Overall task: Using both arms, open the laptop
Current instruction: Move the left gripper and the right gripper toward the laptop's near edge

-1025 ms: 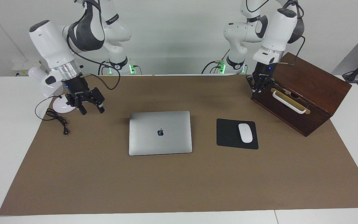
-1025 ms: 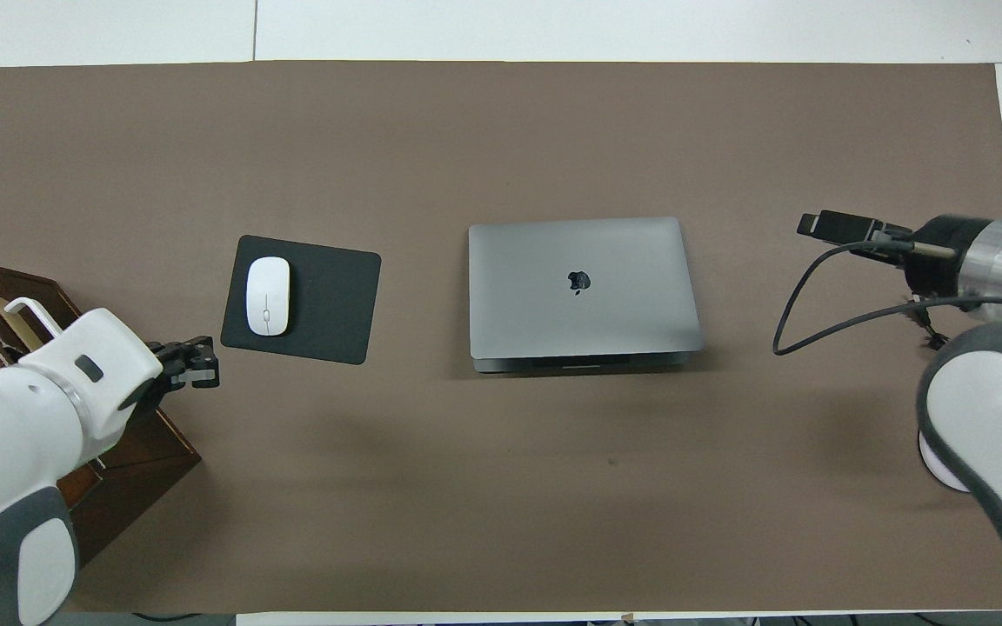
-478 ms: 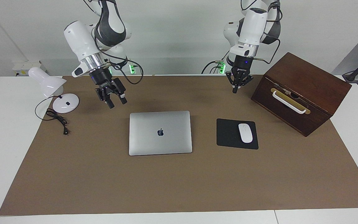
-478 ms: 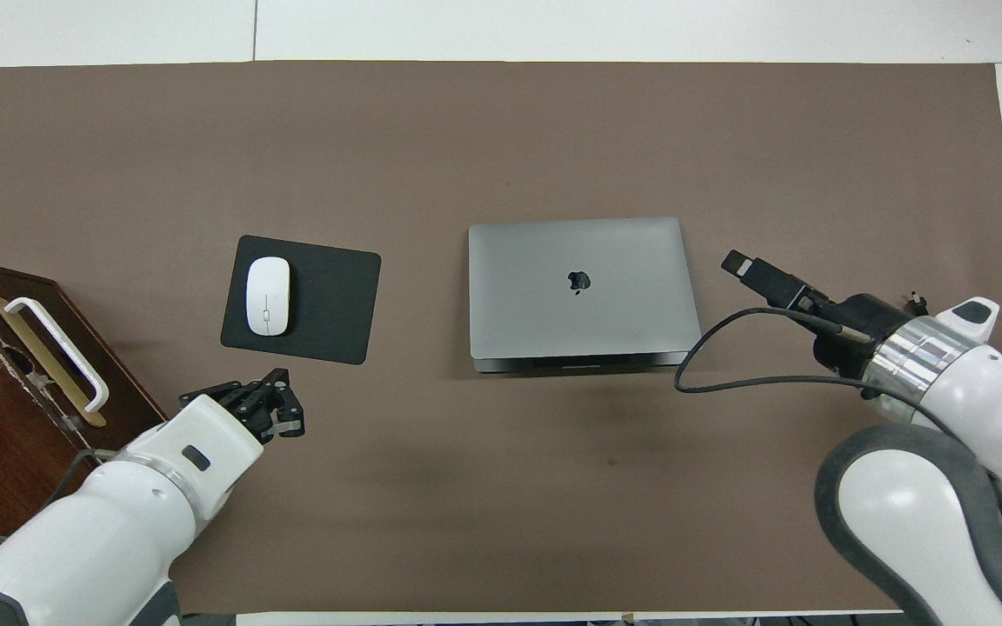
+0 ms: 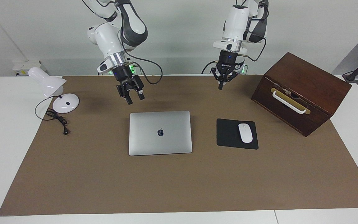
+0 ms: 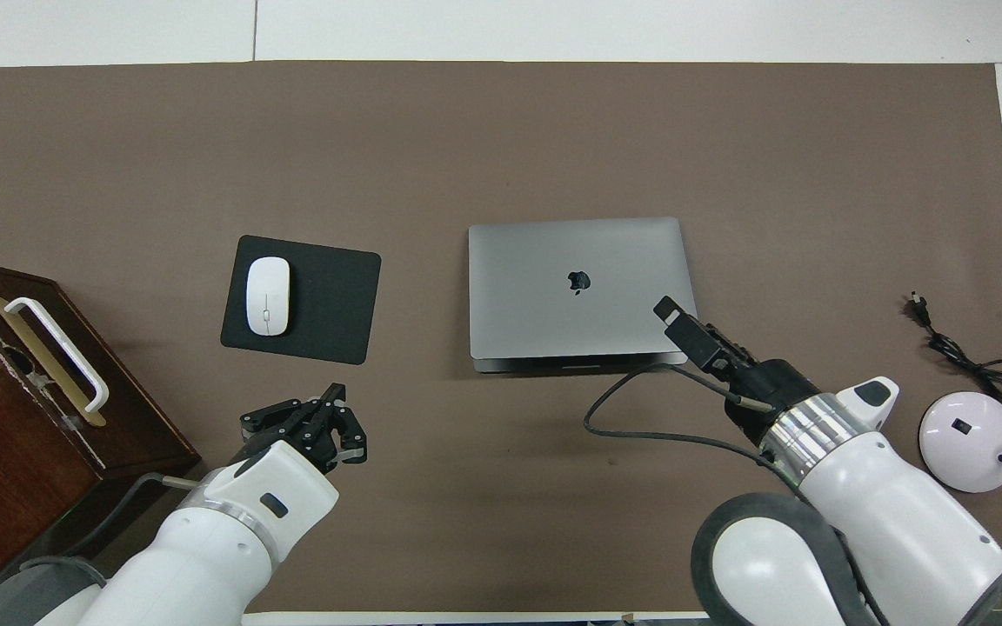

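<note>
The silver-grey laptop point(image 5: 160, 132) point(image 6: 579, 287) lies closed and flat in the middle of the brown mat, apple logo up. My right gripper point(image 5: 135, 99) point(image 6: 668, 309) hangs open with nothing in it. It is over the mat at the laptop's corner nearest the robots, toward the right arm's end, with its fingertips above the lid. My left gripper point(image 5: 220, 86) point(image 6: 336, 396) is shut and empty. It hangs over bare mat, on the robots' side of the mouse pad and apart from the laptop.
A black mouse pad point(image 5: 227, 135) with a white mouse point(image 5: 245, 133) lies beside the laptop toward the left arm's end. A brown wooden box point(image 5: 303, 90) with a white handle stands at that end. A white desk lamp point(image 5: 57, 93) and its cable point(image 5: 56, 119) sit at the right arm's end.
Both arms swung in toward the middle. The right gripper moved from beside the lamp to the laptop's near corner. The left gripper left the box's handle and came toward the centre, still shut.
</note>
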{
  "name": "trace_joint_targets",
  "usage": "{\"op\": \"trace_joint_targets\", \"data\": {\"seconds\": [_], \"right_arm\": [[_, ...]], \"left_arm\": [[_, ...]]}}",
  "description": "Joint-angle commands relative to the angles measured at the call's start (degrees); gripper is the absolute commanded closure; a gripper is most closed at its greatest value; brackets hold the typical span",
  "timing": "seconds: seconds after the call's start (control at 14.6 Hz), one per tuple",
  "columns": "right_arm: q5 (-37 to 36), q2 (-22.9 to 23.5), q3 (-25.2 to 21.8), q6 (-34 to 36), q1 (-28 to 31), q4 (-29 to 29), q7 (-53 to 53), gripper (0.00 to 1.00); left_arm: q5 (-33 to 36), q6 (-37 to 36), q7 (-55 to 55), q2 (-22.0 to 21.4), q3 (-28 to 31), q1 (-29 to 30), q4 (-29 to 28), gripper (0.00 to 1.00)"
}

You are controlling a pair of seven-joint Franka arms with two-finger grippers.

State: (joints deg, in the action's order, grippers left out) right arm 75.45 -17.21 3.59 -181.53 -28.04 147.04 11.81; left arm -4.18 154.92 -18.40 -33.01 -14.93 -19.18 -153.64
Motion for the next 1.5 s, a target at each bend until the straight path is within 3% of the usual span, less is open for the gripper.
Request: {"op": "trace_joint_targets", "data": {"seconds": [0.0, 0.41, 0.75, 1.09, 1.43], "right_arm": [[5.3, -1.1, -0.2, -5.2, -4.2, 1.4, 2.0, 0.0], [13.7, -0.9, -0.1, -11.5, -12.0, 1.6, 2.7, 0.0], [18.8, -1.4, 0.0, -16.4, -16.1, 2.3, 3.8, 0.0], [18.9, -4.1, 0.0, -18.0, -16.7, 5.2, 5.3, 0.0], [19.2, -9.5, -0.1, -17.2, -16.0, 8.4, 9.4, 0.0]], "left_arm": [[-0.7, 3.5, -0.8, -0.7, 0.3, -2.3, -2.1, 1.0], [-0.7, 9.2, -0.8, 5.7, 0.3, -4.2, -1.9, 1.0], [-0.7, 18.4, -0.8, 13.8, 0.3, -6.4, -2.0, 1.0], [-0.7, 23.7, -0.5, 19.1, 0.2, -8.2, -2.0, 1.0], [-0.7, 27.1, -0.3, 22.5, 0.1, -9.2, -1.9, 1.0]]}}
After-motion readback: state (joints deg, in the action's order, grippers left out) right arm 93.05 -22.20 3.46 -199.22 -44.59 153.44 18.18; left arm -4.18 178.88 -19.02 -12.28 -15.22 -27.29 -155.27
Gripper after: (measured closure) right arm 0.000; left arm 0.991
